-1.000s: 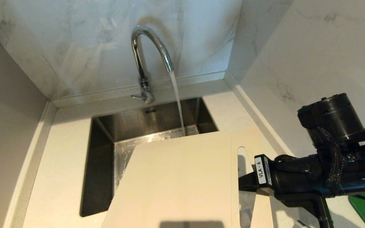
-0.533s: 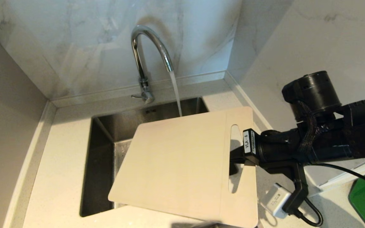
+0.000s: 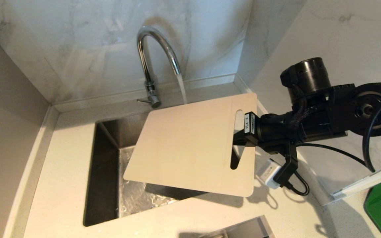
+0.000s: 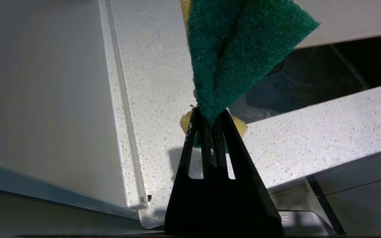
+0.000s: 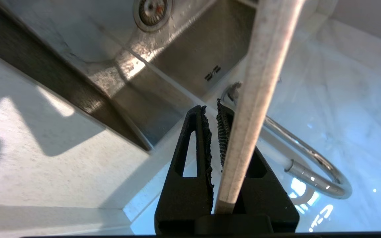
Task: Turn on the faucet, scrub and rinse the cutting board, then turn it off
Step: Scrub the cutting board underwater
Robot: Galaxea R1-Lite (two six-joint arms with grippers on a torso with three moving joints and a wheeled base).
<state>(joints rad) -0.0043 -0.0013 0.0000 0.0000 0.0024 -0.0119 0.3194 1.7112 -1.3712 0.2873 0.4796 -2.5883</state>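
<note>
The right gripper [image 3: 238, 140] has carried the cutting board [image 3: 190, 145] back toward the wall: a second ago its far edge sat low and forward of the water stream, half a second ago that edge reached the stream, and now the board hangs tilted over the sink [image 3: 106, 155] with its far edge right under the spout of the faucet [image 3: 159, 49], where the stream disappears behind it. The fingers are nearly closed, pinching the board's short end by the handle slot; in the right wrist view the board [image 5: 256, 99] runs edge-on between them. The faucet is already running, so turning it on looks done, and the board is probably just being brought under the water for wetting or rinsing. The left gripper [image 4: 210, 122] is out of the head view, its fingers clamped fully on a green-and-yellow scrub sponge [image 4: 236, 49] above the speckled desk [image 4: 309, 138], ready for scrubbing.
</note>
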